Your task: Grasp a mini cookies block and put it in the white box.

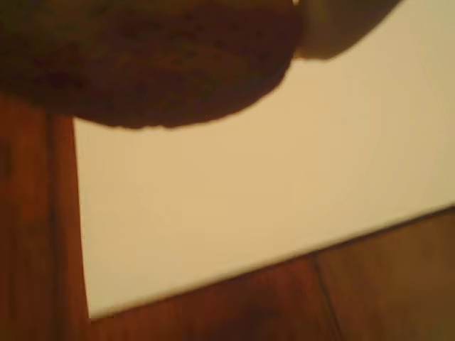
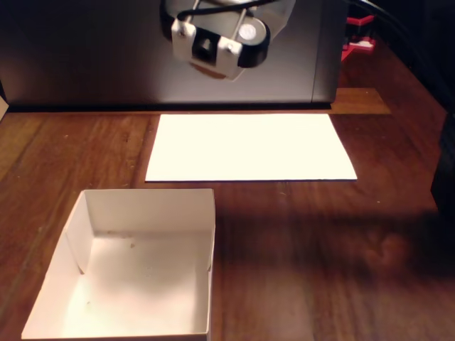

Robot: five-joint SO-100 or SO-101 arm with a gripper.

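Raised at the top of the fixed view: gripper (image 2: 207, 69), closed on the mini cookies block (image 2: 207, 69) (only a tan-brown sliver visible under the camera housing). Close and blurred in the wrist view, that cookie (image 1: 142, 64), above the white paper sheet (image 1: 249, 199). Nearer on the wooden table (image 2: 320, 270), well apart, the white box (image 2: 142, 206).

The bench (image 2: 320, 270) lies bare along its right side and between the box (image 2: 142, 213) and the paper (image 2: 249, 145). The box fills the near left corner, its 4 low walls upright. A tall grey panel (image 2: 85, 57) closes off the far edge behind the flat paper.
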